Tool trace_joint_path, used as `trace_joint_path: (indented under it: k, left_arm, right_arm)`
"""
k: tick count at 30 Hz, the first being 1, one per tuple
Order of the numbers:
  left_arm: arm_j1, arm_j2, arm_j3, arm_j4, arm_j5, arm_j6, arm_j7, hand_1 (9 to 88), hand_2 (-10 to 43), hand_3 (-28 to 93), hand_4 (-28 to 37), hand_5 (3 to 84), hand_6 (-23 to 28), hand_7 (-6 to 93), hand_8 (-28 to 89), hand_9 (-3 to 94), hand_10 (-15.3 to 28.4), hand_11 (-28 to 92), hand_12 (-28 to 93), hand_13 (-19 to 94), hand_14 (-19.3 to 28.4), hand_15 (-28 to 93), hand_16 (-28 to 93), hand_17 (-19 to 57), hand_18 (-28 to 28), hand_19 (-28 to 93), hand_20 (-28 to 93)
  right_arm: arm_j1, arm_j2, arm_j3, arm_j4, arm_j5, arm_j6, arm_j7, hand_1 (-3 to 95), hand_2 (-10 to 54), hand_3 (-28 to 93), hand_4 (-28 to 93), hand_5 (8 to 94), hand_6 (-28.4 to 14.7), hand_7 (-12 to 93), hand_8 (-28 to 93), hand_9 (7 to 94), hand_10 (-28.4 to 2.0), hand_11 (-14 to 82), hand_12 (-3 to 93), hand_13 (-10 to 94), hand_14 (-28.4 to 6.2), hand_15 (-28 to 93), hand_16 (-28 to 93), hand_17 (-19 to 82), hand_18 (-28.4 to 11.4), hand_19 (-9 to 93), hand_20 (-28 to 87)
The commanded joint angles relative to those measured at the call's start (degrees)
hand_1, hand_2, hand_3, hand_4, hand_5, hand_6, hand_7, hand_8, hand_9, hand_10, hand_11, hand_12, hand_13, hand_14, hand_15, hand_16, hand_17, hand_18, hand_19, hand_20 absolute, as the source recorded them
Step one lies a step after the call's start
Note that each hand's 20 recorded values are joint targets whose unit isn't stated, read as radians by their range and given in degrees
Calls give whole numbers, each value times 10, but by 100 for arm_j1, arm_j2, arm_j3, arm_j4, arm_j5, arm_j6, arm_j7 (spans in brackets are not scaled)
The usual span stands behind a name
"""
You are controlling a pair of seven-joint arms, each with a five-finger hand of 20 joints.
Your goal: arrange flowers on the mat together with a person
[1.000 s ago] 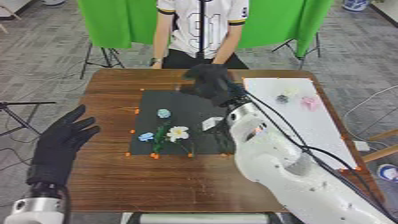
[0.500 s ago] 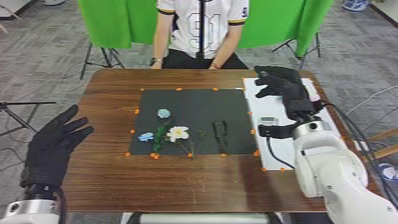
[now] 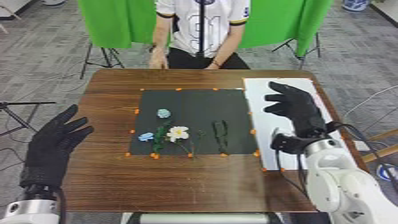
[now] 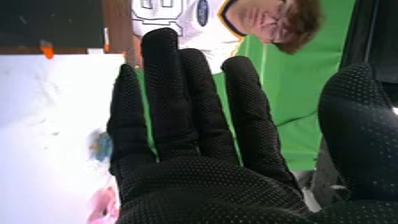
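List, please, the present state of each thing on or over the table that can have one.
Left hand: open, holding nothing
Right hand: open, holding nothing
White flower: lying, petals spread
Dark green piece: lying flat
Dark mat: spread flat
White sheet: spread flat

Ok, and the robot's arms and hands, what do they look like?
Right arm: glossy white, rounded shell, black cables looping beside it, dark fitting at the wrist. Left arm: also white where it shows, at the bottom edge. Left hand and right hand: human-shaped, black fabric gloves; the right one's fabric has a fine dotted texture.
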Motion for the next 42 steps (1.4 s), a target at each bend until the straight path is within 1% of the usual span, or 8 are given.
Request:
trace_joint_path:
  k: [1,7,21,24,31,35,38,42]
  left_arm:
    - [29,-25,60,41,-62,57,24,202,65,799,-283,359,72,138,-102,324,186,262,93,239,256,546,-115,-89,227,517,108]
    - [-15,-25,97,12,-11,36,-43,203,65,797,-283,358,72,139,-102,323,186,262,95,238,257,545,-111,-88,227,518,108]
    - [37,20,107,-39,-22,81,-52,203,64,797,-283,358,73,141,-102,330,190,272,97,241,262,562,-110,-87,228,531,116]
    - [9,-10,110,-34,6,62,-125,202,63,798,-283,358,73,141,-103,330,190,272,96,240,263,565,-111,-87,229,532,118]
    - [-1,9,154,-25,-24,86,-100,205,63,798,-283,359,74,142,-103,332,190,276,96,240,263,569,-113,-86,229,533,120]
    - [-2,-12,159,-41,-16,127,-169,207,64,796,-283,360,74,142,-103,333,191,277,95,240,263,571,-115,-86,229,532,120]
    - [20,-2,166,-33,-37,104,-98,210,64,797,-283,361,75,142,-103,334,192,279,95,241,263,574,-115,-86,229,532,121]
    - [-27,-1,188,-23,-10,100,-130,210,63,798,-283,361,75,142,-103,335,192,282,95,241,264,575,-117,-86,228,532,120]
  right_arm:
    - [-136,-79,90,-79,-126,2,-212,222,31,749,-258,508,-25,128,-112,520,-177,189,155,465,-179,580,93,89,-225,545,150]
    - [-147,-174,166,-89,-7,-192,-173,221,34,744,-260,507,-23,129,-111,521,-177,189,155,465,-180,580,94,90,-226,541,162]
    - [-104,-298,184,-50,73,-373,-52,214,38,739,-258,507,-22,128,-111,521,-178,188,156,463,-180,579,94,90,-229,535,174]
    - [-140,-303,185,-54,89,-377,-50,215,38,740,-258,507,-22,129,-111,521,-178,188,155,463,-180,579,94,90,-229,534,175]
    - [-157,-300,182,-43,65,-378,-41,215,39,740,-258,506,-22,128,-111,522,-178,188,155,463,-181,580,95,90,-230,534,177]
    - [-159,-342,208,-49,124,-428,3,215,39,739,-259,507,-21,128,-111,522,-178,188,155,463,-181,579,94,91,-230,534,178]
    - [-144,-355,191,-36,145,-435,-5,215,39,741,-258,508,-21,129,-111,523,-178,189,155,464,-180,579,95,91,-230,534,178]
    - [-152,-332,182,-34,130,-434,-20,216,40,741,-258,508,-21,130,-112,524,-178,190,156,464,-179,579,95,91,-230,535,179]
